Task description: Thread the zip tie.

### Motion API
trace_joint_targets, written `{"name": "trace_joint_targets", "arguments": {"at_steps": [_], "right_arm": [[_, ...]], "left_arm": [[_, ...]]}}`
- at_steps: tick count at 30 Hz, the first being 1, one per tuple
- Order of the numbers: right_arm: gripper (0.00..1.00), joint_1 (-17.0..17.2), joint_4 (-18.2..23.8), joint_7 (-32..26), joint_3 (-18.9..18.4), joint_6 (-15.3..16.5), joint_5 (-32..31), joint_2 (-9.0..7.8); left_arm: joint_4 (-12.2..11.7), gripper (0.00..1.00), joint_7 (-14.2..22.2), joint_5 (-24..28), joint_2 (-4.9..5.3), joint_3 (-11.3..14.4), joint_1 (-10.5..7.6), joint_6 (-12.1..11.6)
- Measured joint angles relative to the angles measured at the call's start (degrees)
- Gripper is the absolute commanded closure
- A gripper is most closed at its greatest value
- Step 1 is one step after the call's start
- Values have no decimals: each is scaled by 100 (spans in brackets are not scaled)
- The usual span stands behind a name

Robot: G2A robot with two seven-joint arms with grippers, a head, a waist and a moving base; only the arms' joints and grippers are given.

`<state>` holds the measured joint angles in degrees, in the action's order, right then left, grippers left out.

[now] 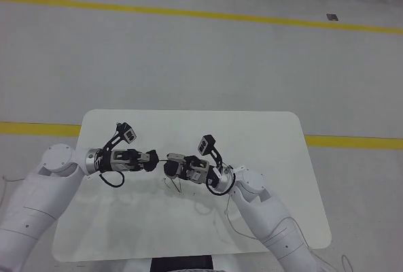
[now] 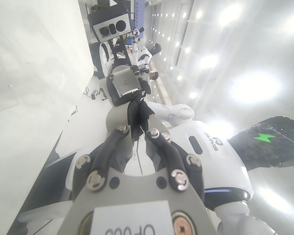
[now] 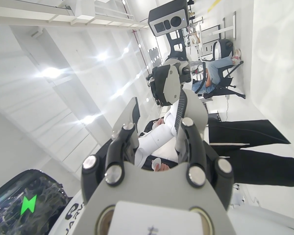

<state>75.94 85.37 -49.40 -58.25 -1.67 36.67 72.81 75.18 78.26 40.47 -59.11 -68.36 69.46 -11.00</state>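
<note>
Both arms meet tip to tip above the middle of the white table point(image 1: 255, 136). My left gripper point(image 1: 149, 161) is shut, its black pads point(image 2: 133, 113) pressed together on a thin black zip tie point(image 1: 160, 160). The zip tie's strand point(image 2: 138, 147) trails back from the pads toward the wrist. My right gripper point(image 1: 168, 165) faces it from the other side with its fingers point(image 3: 192, 108) spread apart, open. In the right wrist view the left gripper point(image 3: 166, 86) sits just beyond that gap. A thin dark loop point(image 1: 176, 185) hangs under the right gripper; I cannot tell whether it is zip tie or cable.
The table's near edge lies below the arms and its rounded far corners point(image 1: 293, 117) behind them. Grey floor with yellow lines point(image 1: 351, 141) surrounds the table.
</note>
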Motion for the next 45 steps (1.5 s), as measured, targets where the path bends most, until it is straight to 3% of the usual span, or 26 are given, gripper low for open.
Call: {"name": "trace_joint_targets", "arguments": {"at_steps": [7, 11, 21, 22, 23, 24, 29, 35, 45], "right_arm": [[84, 0, 18, -10, 0, 9, -6, -10], [100, -10, 17, -10, 13, -6, -25, -15], [100, -21, 6, 9, 16, 5, -64, -28], [100, -22, 5, 11, 16, 8, -68, -30], [100, -24, 4, 12, 15, 10, -69, -31], [100, -27, 1, 13, 12, 12, -72, -32], [100, -28, -5, 20, -14, 36, -75, -43], [100, -27, -12, 46, -7, 36, -70, -47], [100, 26, -73, 357, -36, 244, 304, -8]], "left_arm": [[0, 100, 0, 0, 0, 0, 0, 0], [0, 100, 0, 0, 0, 0, 0, 0], [0, 100, 0, 0, 0, 0, 0, 0], [0, 72, 0, 0, 0, 0, 0, 0], [0, 29, 0, 0, 0, 0, 0, 0], [0, 0, 0, 0, 0, 0, 0, 0], [1, 0, -1, 0, 0, 0, 1, 0], [161, 0, -281, -76, 6, 61, 57, 45], [153, 0, -278, -14, 24, 119, 31, 30]]}}
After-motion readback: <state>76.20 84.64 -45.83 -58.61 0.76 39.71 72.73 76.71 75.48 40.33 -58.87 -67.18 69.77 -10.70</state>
